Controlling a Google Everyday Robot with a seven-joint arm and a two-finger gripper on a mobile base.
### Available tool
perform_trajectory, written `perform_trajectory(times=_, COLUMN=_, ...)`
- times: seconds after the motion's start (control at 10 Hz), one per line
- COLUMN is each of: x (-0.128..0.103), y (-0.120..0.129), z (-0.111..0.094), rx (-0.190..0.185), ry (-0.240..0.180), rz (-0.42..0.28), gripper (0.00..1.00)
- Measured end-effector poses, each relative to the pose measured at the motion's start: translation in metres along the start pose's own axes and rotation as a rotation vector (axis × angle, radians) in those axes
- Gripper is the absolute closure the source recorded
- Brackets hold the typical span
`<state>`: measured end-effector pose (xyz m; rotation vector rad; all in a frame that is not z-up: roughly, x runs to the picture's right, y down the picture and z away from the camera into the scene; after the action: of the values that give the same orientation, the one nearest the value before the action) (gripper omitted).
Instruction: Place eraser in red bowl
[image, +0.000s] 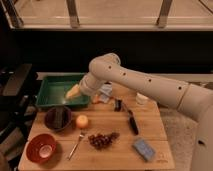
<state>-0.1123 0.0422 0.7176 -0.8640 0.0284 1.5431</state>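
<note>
Nothing done yet: hand (73, 93) is spread wide and empty over green tray (52, 94), eraser (60, 116) ungrasped, red bowl (30, 146) unfilled.

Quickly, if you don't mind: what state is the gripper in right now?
Gripper: open, holding nothing, over the green tray.

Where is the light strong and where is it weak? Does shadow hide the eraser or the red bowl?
Camera view: strongest on the pale strip at the top, weakest in the dark band behind the table; neither the eraser nor the red bowl is hidden by shadow; the end effector, over the green tray, looks yellowish.
</note>
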Motion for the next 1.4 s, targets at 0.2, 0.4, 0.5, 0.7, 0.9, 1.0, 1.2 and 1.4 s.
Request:
perform_trajectory(times=0.2, x=-0.001, y=0.017, z=0.013, rx=0.015, ry=0.007, rz=-0.049, gripper=0.20)
perform_trajectory(times=0.4, x=-0.001, y=0.050, z=0.046, rx=0.028, ry=0.044, rz=-0.096, gripper=0.20)
perform_trajectory(times=0.5, x=0.000, y=0.062, z=0.060, rx=0.030, ry=0.064, rz=-0.113, gripper=0.20)
perform_trajectory(times=0.7, x=0.005, y=0.083, z=0.094, rx=0.030, ry=0.115, rz=-0.147, gripper=0.20)
perform_trajectory(times=0.9, x=0.008, y=0.082, z=0.128, rx=0.037, ry=0.165, rz=-0.152, gripper=0.20)
perform_trajectory(times=1.0, x=0.009, y=0.075, z=0.141, rx=0.043, ry=0.187, rz=-0.145, gripper=0.20)
perform_trajectory(times=1.2, x=0.007, y=0.065, z=0.159, rx=0.052, ry=0.218, rz=-0.117, gripper=0.20)
perform_trajectory(times=1.4, x=0.005, y=0.058, z=0.170, rx=0.049, ry=0.232, rz=-0.085, gripper=0.20)
